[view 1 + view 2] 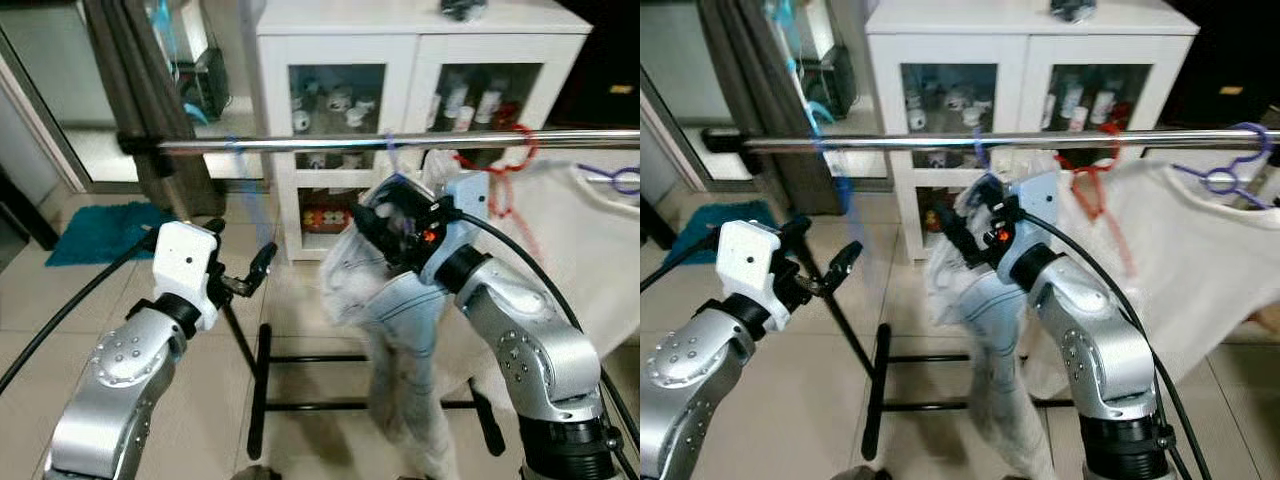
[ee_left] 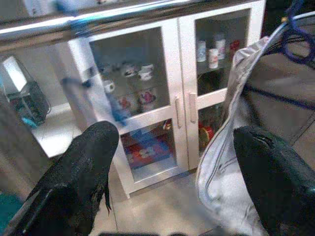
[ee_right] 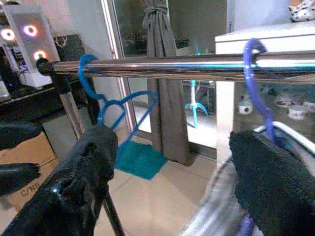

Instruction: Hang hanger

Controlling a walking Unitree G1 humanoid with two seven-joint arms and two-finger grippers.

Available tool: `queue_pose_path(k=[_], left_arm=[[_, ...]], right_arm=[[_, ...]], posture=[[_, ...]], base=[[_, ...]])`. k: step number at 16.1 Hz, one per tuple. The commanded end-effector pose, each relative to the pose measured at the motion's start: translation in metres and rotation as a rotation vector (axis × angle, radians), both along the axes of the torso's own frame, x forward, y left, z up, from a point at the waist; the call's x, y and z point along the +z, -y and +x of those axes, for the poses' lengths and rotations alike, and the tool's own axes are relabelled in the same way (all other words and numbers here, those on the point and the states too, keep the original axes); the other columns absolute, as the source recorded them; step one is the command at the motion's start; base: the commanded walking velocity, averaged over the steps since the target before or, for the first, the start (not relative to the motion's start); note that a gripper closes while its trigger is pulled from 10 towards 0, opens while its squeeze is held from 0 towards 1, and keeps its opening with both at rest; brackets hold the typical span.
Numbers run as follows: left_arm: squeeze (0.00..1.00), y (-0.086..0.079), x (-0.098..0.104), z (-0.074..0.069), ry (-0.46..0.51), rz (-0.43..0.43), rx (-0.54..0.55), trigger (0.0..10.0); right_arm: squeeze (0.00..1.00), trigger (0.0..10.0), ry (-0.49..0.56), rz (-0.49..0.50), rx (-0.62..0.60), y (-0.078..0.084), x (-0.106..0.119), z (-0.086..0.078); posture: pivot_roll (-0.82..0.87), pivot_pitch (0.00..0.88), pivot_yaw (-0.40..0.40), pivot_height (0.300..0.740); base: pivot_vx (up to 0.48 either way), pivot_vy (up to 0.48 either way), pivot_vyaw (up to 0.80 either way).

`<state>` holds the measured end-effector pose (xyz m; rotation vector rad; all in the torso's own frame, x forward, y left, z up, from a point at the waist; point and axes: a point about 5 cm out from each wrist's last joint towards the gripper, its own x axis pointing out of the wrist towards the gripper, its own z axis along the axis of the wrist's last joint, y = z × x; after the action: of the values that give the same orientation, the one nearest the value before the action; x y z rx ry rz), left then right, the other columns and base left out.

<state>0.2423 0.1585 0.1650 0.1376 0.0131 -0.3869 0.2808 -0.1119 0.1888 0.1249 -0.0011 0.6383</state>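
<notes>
Your right hand (image 3: 167, 182) is raised just under the rail (image 1: 400, 142) with fingers spread wide, gripping nothing, beside the purple hanger (image 3: 256, 83) hooked over the rail, its lower part hidden by blurred pale jeans (image 1: 400, 330), while your left hand (image 1: 240, 268) hovers open and empty nearby.

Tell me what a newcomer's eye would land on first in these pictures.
The shiny horizontal metal clothes rail spans the scene in front of a white glass-door cabinet. At its middle, the right gripper, fingers open, sits by a pair of pale blue jeans hanging from a purple plastic hanger hooked on the rail. The left gripper is raised, open, below the rail; white garments on red and purple hangers hang farther right.
</notes>
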Motion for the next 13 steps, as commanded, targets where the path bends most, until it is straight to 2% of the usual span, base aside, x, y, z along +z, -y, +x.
queue_pose_path(k=[1,5,6,7,8,9,12,13], left_arm=[[0.0,-0.001,-0.002,0.001,-0.001,0.023,0.014,10.0],[0.0,-0.005,-0.005,0.002,-0.011,0.051,0.033,10.0],[0.0,-0.006,-0.006,0.003,-0.012,0.071,0.039,10.0],[0.0,-0.008,-0.006,0.004,-0.007,0.076,0.044,10.0],[0.0,-0.008,-0.005,0.004,-0.006,0.079,0.046,10.0],[0.0,-0.011,-0.006,0.004,-0.006,0.094,0.057,10.0],[0.0,-0.02,-0.009,0.004,-0.029,0.11,0.087,10.0],[0.0,-0.021,-0.01,0.004,-0.037,0.122,0.089,10.0]], right_arm=[[1.0,10.0,-0.005,0.005,0.026,-0.007,-0.001,-0.002],[1.0,10.0,-0.014,-0.014,0.065,-0.019,-0.004,0.005],[1.0,10.0,-0.012,-0.041,0.087,-0.028,-0.003,0.012],[1.0,10.0,-0.001,-0.048,0.163,-0.038,0.0,0.017],[1.0,10.0,0.003,-0.048,0.193,-0.04,0.001,0.016],[0.0,10.0,0.006,-0.055,0.231,-0.042,0.0,0.015],[0.0,10.0,0.03,-0.027,0.297,-0.047,0.001,0.015],[0.0,10.0,0.077,-0.004,0.304,-0.048,0.004,0.018]], posture=[[-0.08,0.0,0.071,0.74],[-0.08,0.0,0.069,0.74],[-0.08,0.0,0.067,0.74],[-0.07,0.0,0.065,0.74],[-0.07,0.0,0.065,0.74],[-0.07,0.0,0.061,0.74],[-0.07,0.0,0.056,0.74],[-0.07,0.0,0.056,0.74]], base=[[0.0,0.0,0.0],[0.0,0.0,0.0],[0.0,0.0,0.0],[0.0,0.0,0.0],[0.0,0.0,0.0],[0.0,0.0,0.0],[0.0,0.0,0.0],[0.0,0.0,0.0]])
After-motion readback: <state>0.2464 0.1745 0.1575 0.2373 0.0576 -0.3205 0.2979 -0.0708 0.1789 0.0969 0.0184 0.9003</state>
